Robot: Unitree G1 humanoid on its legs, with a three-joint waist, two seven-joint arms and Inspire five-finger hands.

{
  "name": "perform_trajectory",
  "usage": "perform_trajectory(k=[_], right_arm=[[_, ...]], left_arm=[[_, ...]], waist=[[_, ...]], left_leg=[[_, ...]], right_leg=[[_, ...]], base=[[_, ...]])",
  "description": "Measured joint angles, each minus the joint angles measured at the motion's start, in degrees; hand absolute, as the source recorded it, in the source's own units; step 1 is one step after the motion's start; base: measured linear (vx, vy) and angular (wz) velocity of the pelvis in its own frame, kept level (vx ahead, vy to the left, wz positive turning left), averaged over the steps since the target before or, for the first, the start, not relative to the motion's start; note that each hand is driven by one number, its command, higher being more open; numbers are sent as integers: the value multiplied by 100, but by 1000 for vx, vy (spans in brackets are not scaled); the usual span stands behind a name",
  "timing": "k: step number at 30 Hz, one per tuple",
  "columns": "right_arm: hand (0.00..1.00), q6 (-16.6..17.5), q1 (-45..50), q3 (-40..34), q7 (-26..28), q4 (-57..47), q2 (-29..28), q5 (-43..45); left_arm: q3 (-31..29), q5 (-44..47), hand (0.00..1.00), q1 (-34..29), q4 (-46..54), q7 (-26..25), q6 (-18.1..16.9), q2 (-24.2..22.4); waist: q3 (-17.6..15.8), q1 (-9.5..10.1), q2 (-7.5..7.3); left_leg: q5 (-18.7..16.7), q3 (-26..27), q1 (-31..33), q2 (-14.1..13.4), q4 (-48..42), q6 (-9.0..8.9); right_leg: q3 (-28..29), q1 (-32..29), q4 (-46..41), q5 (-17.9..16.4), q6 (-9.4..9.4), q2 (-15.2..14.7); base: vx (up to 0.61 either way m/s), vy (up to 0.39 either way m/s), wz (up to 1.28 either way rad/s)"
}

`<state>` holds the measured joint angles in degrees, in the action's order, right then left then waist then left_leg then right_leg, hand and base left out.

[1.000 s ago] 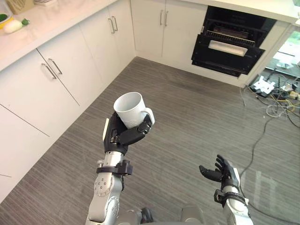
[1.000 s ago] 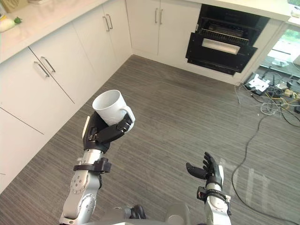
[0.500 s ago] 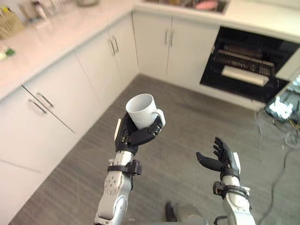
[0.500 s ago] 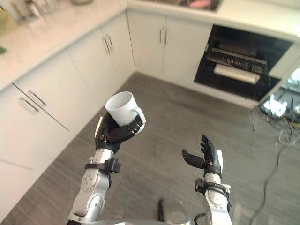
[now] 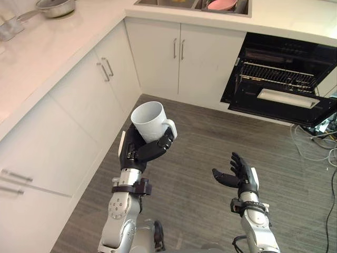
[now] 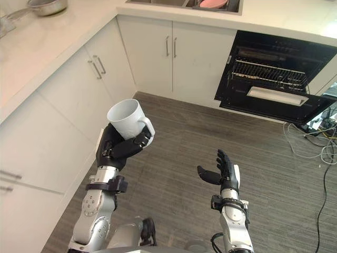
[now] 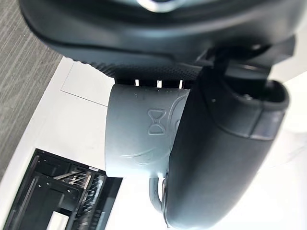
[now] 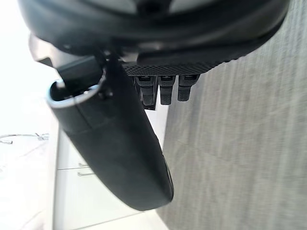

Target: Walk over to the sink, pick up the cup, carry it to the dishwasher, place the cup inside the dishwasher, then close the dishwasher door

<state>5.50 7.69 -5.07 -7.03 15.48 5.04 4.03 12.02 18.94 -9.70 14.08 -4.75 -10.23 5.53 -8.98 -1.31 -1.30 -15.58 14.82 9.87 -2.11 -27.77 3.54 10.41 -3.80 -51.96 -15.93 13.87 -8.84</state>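
View: the whole frame has shifted since a second ago; the camera has moved, not the things.
Dishwasher [image 5: 279, 79]: now nearer and larger, at 1 o'clock, its lowered door [image 5: 287, 101] and rack seen more fully.
Sink [image 5: 168, 2]: newly in frame, 12 o'clock, pink dish [image 5: 222, 4] inside.
Pan [image 5: 55, 7]: newly in frame, 11 o'clock, on the surface [image 5: 52, 47].

No readable text, hourglass-shaped embossed mark [image 7: 156, 122] on cup [image 7: 128, 146]
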Motion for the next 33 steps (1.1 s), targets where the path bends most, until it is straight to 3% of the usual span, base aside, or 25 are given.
perform_trajectory(k=[1, 2, 4, 5, 6, 7, 8, 9, 10, 12, 13, 14, 15, 16, 18, 20, 22, 24, 25, 26, 27, 29, 31, 32, 33], right_arm=[[90, 1, -18, 37, 1, -2, -28, -9], [90, 8, -30, 130, 1, -76, -94, -54], [90, 31, -29, 192, 3, -281, -209, -143], [90, 71, -44, 198, 2, -382, -253, -147], [90, 88, -91, 186, -8, -414, -246, -147], [90, 93, -116, 177, -21, -416, -243, -147], [90, 95, -133, 151, -49, -425, -227, -147], [90, 92, -75, 91, -83, -454, -122, -149], [90, 74, -79, 74, -99, -487, -74, -149], [90, 6, 30, 54, -113, -910, -72, -163], [90, 4, 221, 51, -130, -1251, -105, -164], [90, 6, 327, 87, -152, -1479, -131, -164], [90, 32, 460, 112, -210, -1950, -217, -160], [90, 102, 460, 137, -271, -2329, -287, -144], [90, 382, 429, 220, -333, -2722, -344, -138], [90, 556, 236, 343, -329, -2802, -310, -138], [90, 572, 125, 363, -295, -2733, -280, -138], [90, 577, 110, 327, -278, -2546, -138, -130], [90, 575, 114, 317, -278, -2481, -81, -124], [90, 561, 143, 316, -274, -2342, 3, -83], [90, 511, 195, 318, -239, -2298, -54, -64], [90, 504, 208, 318, -179, -2302, -116, 1], [90, 493, 184, 339, -66, -2301, -176, 60], [90, 476, 157, 392, 7, -2292, -226, 59], [90, 475, 130, 507, 61, -2247, -266, 58]], left_arm=[[-1, -6, 30, -44, -9, -17, 0, 13], [29, -9, 30, -72, 4, -23, -11, 5], [86, -21, 30, -66, 85, -19, -44, 38], [87, -53, 30, -60, 92, 2, -56, 54], [83, -73, 30, -57, 92, 17, -56, 52], [71, -75, 30, -52, 85, 19, -57, 56], [59, -88, 30, -37, 44, 23, -56, 38], [79, -93, 30, 4, -119, 23, -50, -20], [76, -93, 30, -1, -154, 14, -24, -110], [57, -93, 30, 122, -371, -8, -8, -223], [87, -94, 30, 98, -478, -13, 24, -282], [110, -96, 30, 52, -478, -6, 27, -327], [166, -97, 30, -64, -419, 8, 24, -422], [231, -96, 30, -215, -288, 9, 21, -483], [316, -97, 30, -285, -225, 45, -6, -456], [275, -96, 30, -286, -226, 53, -15, -446], [267, -98, 30, -293, -233, 54, -14, -418], [214, -102, 30, -281, -204, 59, -17, -445], [200, -103, 30, -277, -190, 59, -17, -453], [190, -112, 30, -273, -181, 40, -18, -437], [180, -180, 30, -251, -177, 30, -17, -320], [184, -228, 30, -162, -169, -9, 3, -194], [194, -300, 30, -148, -168, -14, 9, -147], [192, -318, 30, -153, -167, -20, 10, -107], [190, -318, 30, -162, -167, -30, 10, -28]], waist=[[1, -2, 8], [11, 0, 22], [18, -30, 10], [73, -148, 10], [103, -219, -2], [116, -255, -20], [151, -340, -44], [177, -463, 173], [216, -425, 311], [204, -423, 334], [196, -451, 340], [181, -443, 351], [159, -382, 409], [155, -273, 417], [165, -123, 403], [159, -44, 391], [121, 24, 333], [129, 23, 346], [151, 16, 386], [196, 21, 434], [211, -23, 262], [211, -139, 101], [233, -86, 64], [230, -27, 59], [225, 27, 63]], left_leg=[[-8, 45, -314, 0, 249, -11], [-49, 210, -974, -92, 799, -78], [-173, 350, -1396, -186, 1102, -200], [-239, 418, -1608, -246, 1260, -295], [-252, 540, -1887, -276, 1485, -384], [-264, 596, -2035, -274, 1608, -407], [-304, 606, -2330, -280, 1788, -521], [-346, 473, -2508, -433, 1842, -609], [-319, 401, -2508, -554, 1808, -641], [-12, 42, -2329, -656, 943, -940], [412, -115, -2092, -794, -128, -991], [736, -195, -1865, -905, -838, -985], [797, -286, -1361, -1136, -2242, -1019], [607, -268, -891, -1312, -3181, -948], [293, -140, -252, -1420, -3514, -749], [-26, -143, 258, -1363, -2959, -520], [-150, -456, 530, -1055, -1848, -511], [148, -1277, 604, -544, 154, -674], [307, -1444, 601, -492, 651, -702], [1082, -1461, 510, -445, 809, -803], [1208, -1333, 529, -253, 595, -636], [903, -1164, 637, -5, 208, -416], [701, -879, 496, 123, 210, -257], [633, -678, 204, 172, 448, -165], [604, -478, -214, 179, 772, -116]], right_leg=[[-188, -199, -292, -63, -236, 2], [-621, -663, -516, -204, -656, 91], [-1023, -1254, -388, -342, -906, 204], [-1376, -1639, 161, -362, -970, 240], [-1770, -1862, 1147, -183, -1211, 293], [-1946, -1939, 1668, -10, -1317, 336], [-2109, -1955, 2564, 852, -1518, 547], [-2124, -1736, 2802, 1554, -1711, 779], [-2093, -1713, 2778, 1535, -1762, 897], [-2008, -1654, 2378, 1094, -1959, 940], [-1995, -1231, 2533, 939, -1983, 997], [-1971, -940, 2704, 895, -1967, 1039], [-1862, -412, 3100, 867, -1971, 1184], [-1670, 41, 3462, 863, -1976, 1292], [-1392, 502, 3833, 851, -1982, 1311], [-1048, 804, 4037, 774, -1860, 1234], [-722, 999, 4065, 633, -1715, 1055], [-377, 1106, 4065, 355, -1439, 747], [-324, 1112, 4039, 254, -1329, 713], [-180, 1130, 3920, 50, -1177, 646], [-65, 1163, 3834, -111, -1060, 408], [-14, 1122, 3664, -187, -990, 111], [142, 812, 3035, -129, -879, -57], [125, 465, 2298, 37, -578, -129], [-67, 149, 1594, 138, -456, -233]], base=[[550, 71, -67], [518, 38, -70], [375, -2, -54], [463, -72, -34], [569, -89, -30], [651, -112, -26], [626, -92, 3], [648, -88, -5], [640, -88, -26], [636, -152, -34], [565, -152, -4], [537, -109, -14], [482, -58, -45], [453, -32, -57], [387, 45, -76], [361, 125, -86], [401, 267, -75], [399, 353, -76], [399, 379, -74], [436, 409, -64], [452, 398, -51], [411, 345, -20], [348, 302, -48], [311, 229, -81], [291, 208, -79]])
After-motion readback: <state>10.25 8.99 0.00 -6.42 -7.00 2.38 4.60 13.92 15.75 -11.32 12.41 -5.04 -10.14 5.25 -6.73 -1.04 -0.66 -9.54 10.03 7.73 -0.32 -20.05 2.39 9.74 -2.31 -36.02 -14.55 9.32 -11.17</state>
